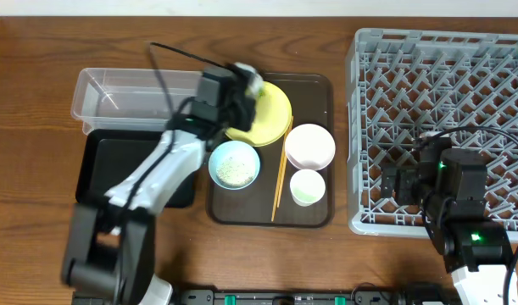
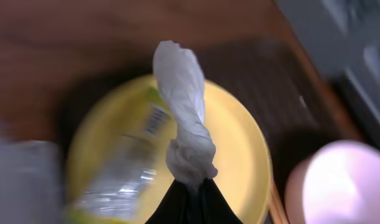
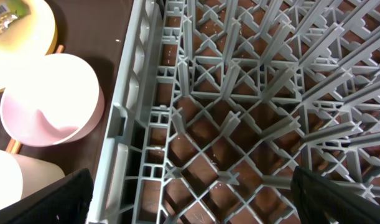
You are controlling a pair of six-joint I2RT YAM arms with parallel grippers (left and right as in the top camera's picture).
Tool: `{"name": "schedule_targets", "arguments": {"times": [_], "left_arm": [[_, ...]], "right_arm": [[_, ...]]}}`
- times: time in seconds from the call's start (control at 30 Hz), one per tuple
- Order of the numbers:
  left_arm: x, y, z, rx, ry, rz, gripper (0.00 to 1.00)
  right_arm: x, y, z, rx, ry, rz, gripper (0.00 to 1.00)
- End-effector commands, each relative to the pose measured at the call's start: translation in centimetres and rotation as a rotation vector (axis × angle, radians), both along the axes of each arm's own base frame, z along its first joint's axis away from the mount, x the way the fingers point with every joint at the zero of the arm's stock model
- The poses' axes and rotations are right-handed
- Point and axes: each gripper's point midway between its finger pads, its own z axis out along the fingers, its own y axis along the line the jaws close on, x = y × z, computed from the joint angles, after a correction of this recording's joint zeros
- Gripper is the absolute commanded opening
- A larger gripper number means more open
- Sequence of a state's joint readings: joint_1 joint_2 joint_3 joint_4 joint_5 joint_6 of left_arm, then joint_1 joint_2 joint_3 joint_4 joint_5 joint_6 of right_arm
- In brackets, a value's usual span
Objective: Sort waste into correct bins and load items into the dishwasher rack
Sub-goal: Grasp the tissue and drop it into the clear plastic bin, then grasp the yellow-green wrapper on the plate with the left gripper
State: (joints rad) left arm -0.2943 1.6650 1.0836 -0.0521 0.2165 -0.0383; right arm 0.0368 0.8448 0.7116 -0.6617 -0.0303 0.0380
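L gripper point(image 2: 193, 190) tight on white twisted scrap point(image 2: 183, 93); R gripper point(image 3: 190, 202) wide apart, empty, above rack point(image 3: 239, 124).

The table point(image 1: 38, 51) is polished, grained wood. The rack point(image 1: 445, 76) is matt grey plastic, the tub point(image 1: 114, 89) clear smooth plastic. Plate point(image 1: 277, 106) and pink bowl point(image 3: 50, 96) look smooth, faintly glossy. The wrapper point(image 2: 180, 87) is thin and crinkled. The chopsticks point(image 1: 280, 182) are bare wood.
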Motion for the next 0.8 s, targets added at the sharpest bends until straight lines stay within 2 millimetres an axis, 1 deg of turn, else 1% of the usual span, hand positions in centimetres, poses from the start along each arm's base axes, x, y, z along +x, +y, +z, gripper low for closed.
{"name": "schedule_targets", "arguments": {"times": [0.0, 0.07, 0.13, 0.23, 0.3, 0.33, 0.37, 0.47, 0.5, 0.53, 0.6, 0.7, 0.77], "left_arm": [[1.8, 5.7, 1.9, -0.044, -0.015, 0.291, 0.06], [2.3, 8.5, 2.1, -0.106, 0.002, 0.436, 0.06], [2.5, 10.9, 1.8, -0.177, 0.034, 0.563, 0.06], [2.4, 13.6, 0.8, -0.28, 0.095, 0.723, 0.06], [2.1, 15.0, -0.1, -0.32, 0.134, 0.8, 0.07], [1.9, 15.5, -0.5, -0.333, 0.153, 0.832, 0.09], [1.9, 15.8, -0.6, -0.344, 0.16, 0.85, 0.12], [1.9, 16.0, -0.6, -0.339, 0.154, 0.844, 0.17], [2.0, 15.8, -0.5, -0.334, 0.152, 0.828, 0.3], [1.9, 15.7, -0.4, -0.329, 0.151, 0.812, 0.39], [1.9, 15.2, 0.0, -0.308, 0.142, 0.752, 0.49], [1.8, 14.6, 1.0, -0.268, 0.112, 0.67, 0.5], [1.8, 13.8, 2.0, -0.247, 0.082, 0.601, 0.5]], "right_arm": [[0.2, 0.4, 0.7, 0.013, -0.012, 0.008, 0.99], [0.2, 0.4, 0.7, 0.013, -0.011, 0.008, 0.99], [0.2, 0.4, 0.7, 0.013, -0.01, 0.008, 0.99], [0.2, 0.4, 0.6, 0.014, -0.008, 0.008, 0.99], [0.2, 0.4, 0.6, 0.013, -0.008, 0.008, 0.99], [0.2, 0.4, 0.6, 0.014, -0.008, 0.009, 0.99], [0.2, 0.4, 0.6, 0.014, -0.007, 0.009, 0.99], [0.2, 0.4, 0.6, 0.014, -0.008, 0.009, 0.99], [0.2, 0.4, 0.6, 0.014, -0.008, 0.008, 0.99], [0.2, 0.4, 0.6, 0.014, -0.007, 0.008, 0.99], [0.2, 0.4, 0.6, 0.014, -0.008, 0.008, 0.99], [0.2, 0.4, 0.6, 0.014, -0.008, 0.008, 0.99], [0.2, 0.4, 0.6, 0.014, -0.007, 0.009, 0.99]]}}
